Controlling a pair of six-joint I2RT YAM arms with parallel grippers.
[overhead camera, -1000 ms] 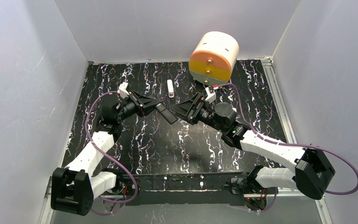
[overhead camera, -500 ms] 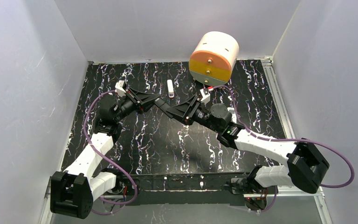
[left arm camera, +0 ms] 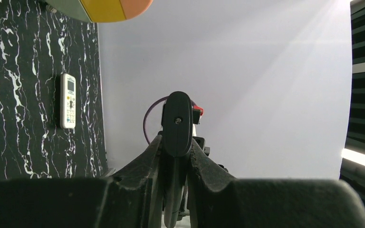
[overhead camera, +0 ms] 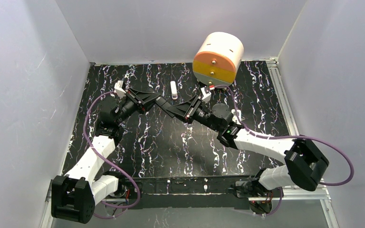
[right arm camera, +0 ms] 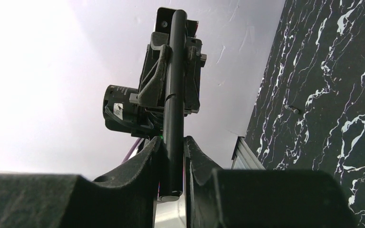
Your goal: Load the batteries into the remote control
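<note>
A slim black remote [overhead camera: 165,105] hangs in the air above the middle of the table, held between both arms. My left gripper [overhead camera: 158,101] is shut on one end of it [left arm camera: 177,121]. From the other side my right gripper [overhead camera: 172,109] is shut against the opposite end [right arm camera: 176,85]. The white remote control [overhead camera: 173,90] lies flat on the black marbled table behind them, and its display and buttons [left arm camera: 68,100] face up. A tiny dark cylinder [right arm camera: 292,109], possibly a battery, lies on the table. No other battery shows.
A drum-shaped box [overhead camera: 217,58] in white, orange and yellow stands at the back right of the table. Grey walls close in the left, back and right sides. A metal rail [overhead camera: 281,99] runs along the table's right edge.
My right gripper has moved left onto the free end of the black remote and closed its jaws on it. The left gripper has shifted slightly back and left, still holding the remote.
</note>
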